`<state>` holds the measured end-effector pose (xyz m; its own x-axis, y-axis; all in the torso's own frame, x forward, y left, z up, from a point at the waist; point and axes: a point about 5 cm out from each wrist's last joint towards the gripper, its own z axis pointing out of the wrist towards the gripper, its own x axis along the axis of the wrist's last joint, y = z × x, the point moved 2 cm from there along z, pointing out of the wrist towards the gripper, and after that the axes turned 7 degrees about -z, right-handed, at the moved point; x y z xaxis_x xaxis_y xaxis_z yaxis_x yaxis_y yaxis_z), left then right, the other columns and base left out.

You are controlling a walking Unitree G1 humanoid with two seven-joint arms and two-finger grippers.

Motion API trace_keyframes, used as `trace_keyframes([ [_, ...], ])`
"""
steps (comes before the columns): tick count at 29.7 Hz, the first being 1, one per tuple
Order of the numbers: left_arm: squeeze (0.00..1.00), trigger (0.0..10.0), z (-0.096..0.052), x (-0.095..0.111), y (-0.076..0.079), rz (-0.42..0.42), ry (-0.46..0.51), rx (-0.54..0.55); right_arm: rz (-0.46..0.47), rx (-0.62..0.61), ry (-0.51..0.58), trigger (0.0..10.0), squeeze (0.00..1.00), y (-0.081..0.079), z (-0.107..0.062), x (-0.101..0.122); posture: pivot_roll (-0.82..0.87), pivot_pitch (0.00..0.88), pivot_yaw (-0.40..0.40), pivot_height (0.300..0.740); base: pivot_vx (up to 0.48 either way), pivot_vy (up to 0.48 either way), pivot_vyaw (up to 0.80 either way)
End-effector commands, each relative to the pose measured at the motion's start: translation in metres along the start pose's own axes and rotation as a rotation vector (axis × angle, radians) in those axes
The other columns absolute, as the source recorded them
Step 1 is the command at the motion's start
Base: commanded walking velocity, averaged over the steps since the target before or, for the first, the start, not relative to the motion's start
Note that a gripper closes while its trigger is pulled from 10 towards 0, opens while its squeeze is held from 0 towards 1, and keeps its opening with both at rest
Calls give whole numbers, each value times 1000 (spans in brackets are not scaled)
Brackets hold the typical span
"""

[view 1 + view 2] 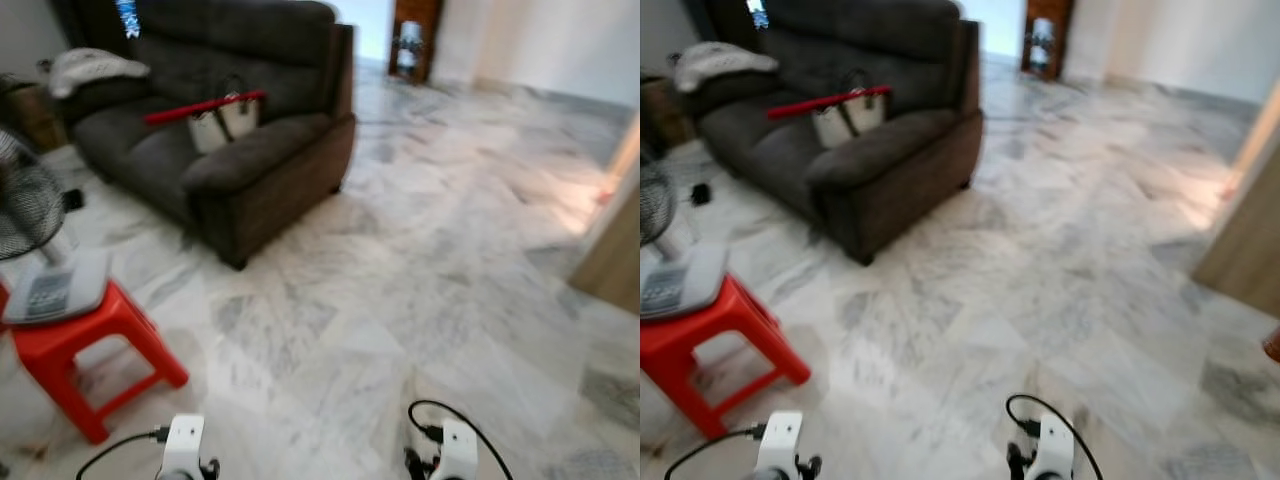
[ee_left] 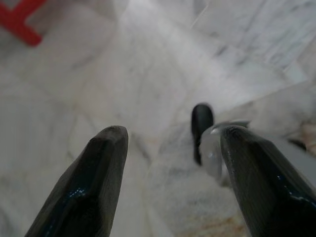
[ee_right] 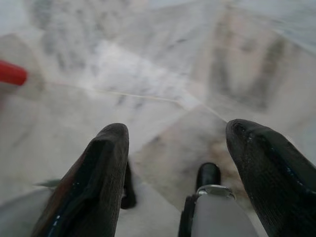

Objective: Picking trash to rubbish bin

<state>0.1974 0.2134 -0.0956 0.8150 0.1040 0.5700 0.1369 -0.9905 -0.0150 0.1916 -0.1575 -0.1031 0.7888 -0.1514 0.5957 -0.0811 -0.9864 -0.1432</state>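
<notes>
Both arms hang low at the bottom of the eye views, the left wrist (image 1: 182, 445) and the right wrist (image 1: 455, 450), each trailing a black cable. In its wrist view the left gripper (image 2: 173, 133) is open above bare marble floor (image 2: 148, 74), with nothing between its fingers. The right gripper (image 3: 177, 127) is also open over the floor, holding nothing. Black and silver parts of my own body (image 3: 210, 197) show below the fingers. The pictures are blurred.
A dark sofa (image 1: 230, 130) stands ahead on the left, with a white bag (image 1: 225, 118) and a red stick on its seat. A red stool (image 1: 85, 340) near my left carries a fan (image 1: 30, 220). A wooden panel (image 1: 615, 250) stands at right. Marble floor (image 1: 420, 260) stretches ahead.
</notes>
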Motion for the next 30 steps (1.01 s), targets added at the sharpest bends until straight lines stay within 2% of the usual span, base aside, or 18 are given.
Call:
trace_keyframes([
  [1, 0, 10000, 0, 1, 3, 21, -1, -8, -11, -2, -11, 10000, 0, 2, -1, -4, -49, 0, 27, 740, 0, 0, 800],
  [30, 0, 10000, 1, 3, 2, 25, 0, -10, -5, 6, -16, 10000, 0, -1, -2, -8, -47, 0, 32, 740, 0, 0, 800],
])
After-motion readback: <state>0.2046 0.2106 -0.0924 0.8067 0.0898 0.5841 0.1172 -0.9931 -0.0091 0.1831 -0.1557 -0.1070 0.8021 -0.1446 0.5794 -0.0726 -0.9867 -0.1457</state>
